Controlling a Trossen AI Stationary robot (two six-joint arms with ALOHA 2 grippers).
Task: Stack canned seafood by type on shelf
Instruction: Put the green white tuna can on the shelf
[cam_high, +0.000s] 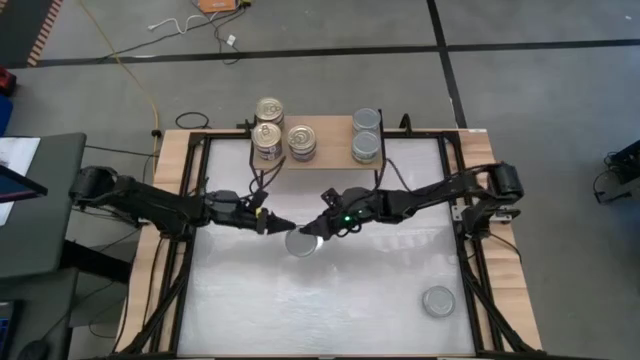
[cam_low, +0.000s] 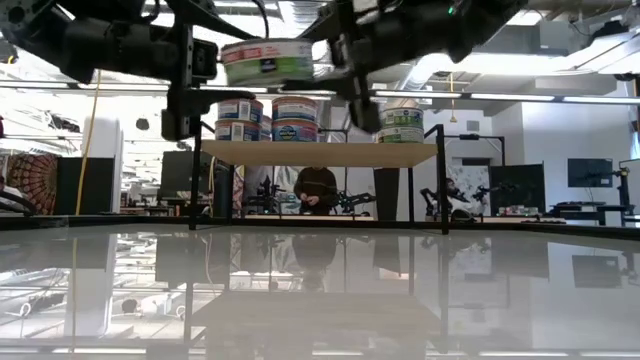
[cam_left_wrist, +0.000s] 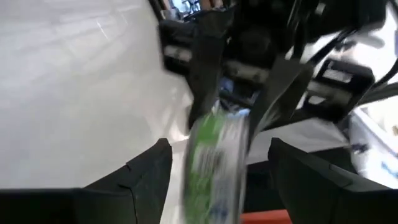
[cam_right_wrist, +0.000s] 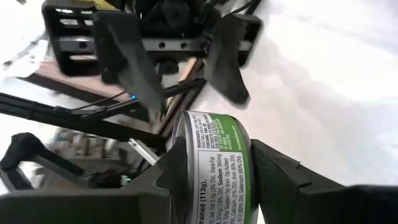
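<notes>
Nearest to the high camera, one short round metal tin with a green and white label (cam_high: 302, 242) is in the air above the middle of the white tabletop (cam_high: 300, 310), between the two dark arms. The right hand (cam_high: 318, 232) pinches this tin by its flat top and bottom; in the right wrist view its fingers (cam_right_wrist: 283, 180) press on the flat ends of the tin (cam_right_wrist: 214, 168), with the label between them. The left hand (cam_high: 274, 226) is just beside the tin at its 9 o'clock, with its fingers (cam_left_wrist: 146, 171) spread apart on both sides of the tin (cam_left_wrist: 214, 165) and not touching it.

At 12 o'clock of the tabletop stands the low light-wood shelf on thin black legs (cam_high: 330, 152). On it I see several gold-lid tins (cam_high: 268, 128) at the left and some silver-grey-lid tins (cam_high: 366, 135) at the right; in the low view the tins are stacked in two layers. One more silver-grey tin (cam_high: 438, 301) lies alone on the tabletop at 4 o'clock, well apart from both hands.
</notes>
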